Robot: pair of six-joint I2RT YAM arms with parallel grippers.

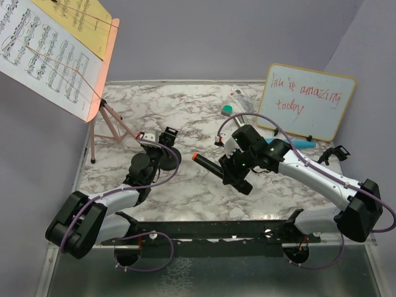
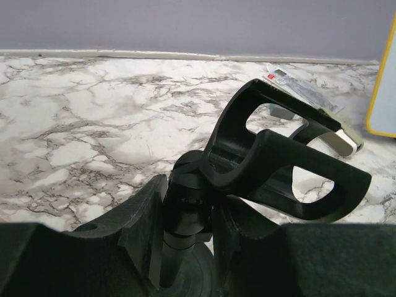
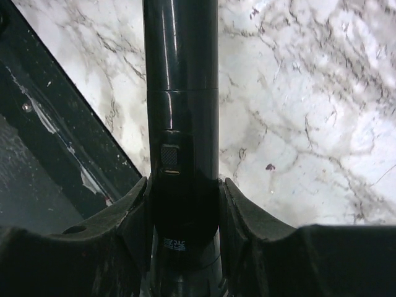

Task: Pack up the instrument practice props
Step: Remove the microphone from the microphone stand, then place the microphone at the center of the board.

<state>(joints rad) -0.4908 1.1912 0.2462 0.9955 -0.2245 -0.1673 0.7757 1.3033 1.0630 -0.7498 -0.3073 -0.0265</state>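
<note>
**Inspector:** State of the left tool?

**Technician:** Clamped on a black mic pole. One finger bears on each side of the shaft, just below the pole's clip. The round base shows directly under the tool.

**Inspector:** Location of that pole?

**Technician:** Over the bench, well to the left of the whiteboard. It stands roughly between the whiteboard and the legs of the pink music rack.

**Inspector:** State of the right tool?

**Technician:** Gripping the black microphone. The fingers press on opposite sides of the barrel, at the section carrying the switch. The rest of the barrel runs out ahead of the tool.

**Inspector:** Location and attitude of the microphone?

**Technician:** Left of the whiteboard and nearer the arm bases. Its orange end points away from the whiteboard, toward the left tool. Whether it touches the bench cannot be determined.

**Inspector:** Other task items?

**Technician:** The music rack stands on its tripod legs at the bench edge farthest from the whiteboard. The sheet-music pages rest on its face. The blue microphone lies on the bench just in front of the whiteboard's lower edge, partly covered by the right arm.

**Inspector:** Non-task items?

**Technician:** A green eraser lies on the bench near the whiteboard's left side.
</note>
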